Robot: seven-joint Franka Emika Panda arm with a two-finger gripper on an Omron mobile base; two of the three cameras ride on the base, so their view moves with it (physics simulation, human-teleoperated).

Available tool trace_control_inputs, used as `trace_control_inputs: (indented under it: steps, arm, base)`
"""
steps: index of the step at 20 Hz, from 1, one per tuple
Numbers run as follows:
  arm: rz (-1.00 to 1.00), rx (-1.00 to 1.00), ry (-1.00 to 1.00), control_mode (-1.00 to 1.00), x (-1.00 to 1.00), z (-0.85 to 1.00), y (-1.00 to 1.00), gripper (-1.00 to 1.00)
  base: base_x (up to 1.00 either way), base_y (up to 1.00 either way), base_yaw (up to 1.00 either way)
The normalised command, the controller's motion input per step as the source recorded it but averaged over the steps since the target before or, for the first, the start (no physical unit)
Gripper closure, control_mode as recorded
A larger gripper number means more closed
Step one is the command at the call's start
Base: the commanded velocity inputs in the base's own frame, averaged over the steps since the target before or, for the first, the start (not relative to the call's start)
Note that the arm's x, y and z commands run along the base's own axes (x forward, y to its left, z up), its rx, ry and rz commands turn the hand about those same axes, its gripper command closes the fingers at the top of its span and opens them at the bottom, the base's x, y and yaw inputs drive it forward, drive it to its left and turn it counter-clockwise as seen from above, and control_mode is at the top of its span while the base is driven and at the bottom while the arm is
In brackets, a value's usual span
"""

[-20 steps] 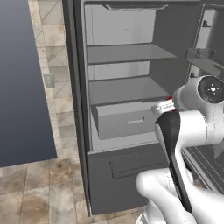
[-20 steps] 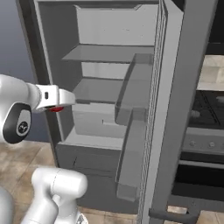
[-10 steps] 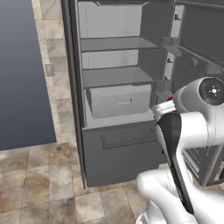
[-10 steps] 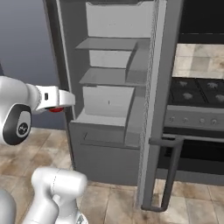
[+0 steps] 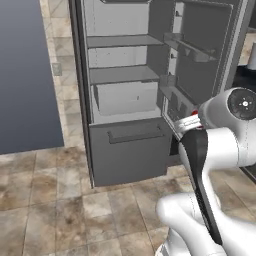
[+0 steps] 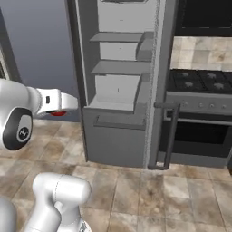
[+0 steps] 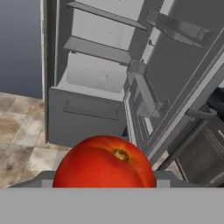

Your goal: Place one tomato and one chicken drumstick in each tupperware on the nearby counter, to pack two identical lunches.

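Note:
A glossy red tomato point(image 7: 105, 162) bulges up from the bottom of the hand view, and my gripper point(image 7: 105, 183) is shut on it, with its tips hidden behind the fruit. In the left base view the gripper point(image 5: 188, 122) is held out from the white arm in front of the open fridge, with a sliver of the tomato point(image 5: 195, 114) showing. The right base view has the gripper point(image 6: 63, 103) at the left, with the tomato point(image 6: 58, 113) peeking out beneath it. The chicken drumstick, the tupperware and the counter are out of view.
An open grey fridge point(image 5: 125, 100) with bare shelves stands ahead, its door point(image 5: 205, 60) swung out to the right. Right of it is a stove point(image 6: 199, 86) over an oven with a bar handle point(image 6: 168, 136). Tiled floor point(image 5: 50, 200) lies in front.
The whole picture has shifted: the base has moved, so the fridge sits farther off and the stove shows more fully in the right base view. The gripper has kept its hold on the tomato.

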Motion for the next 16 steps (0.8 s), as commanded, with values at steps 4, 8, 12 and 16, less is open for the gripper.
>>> trace_control_inputs:
  steps: [4,8,12,16]
  arm:
    - [0.0,0.0,0.0,1.0,0.0,0.0,0.0,1.0]
    - [0.0,0.0,0.0,1.0,0.0,0.0,0.0,1.0]
    - [0.0,0.0,0.0,1.0,0.0,0.0,0.0,1.0]
    - [0.0,0.0,0.0,1.0,0.0,0.0,0.0,1.0]
  base:
    - [-0.33,-0.57,-0.02]
    - [-0.01,-0.9,-0.04]
    - [-0.03,-0.99,-0.07]
    - [0.0,-1.0,-0.09]
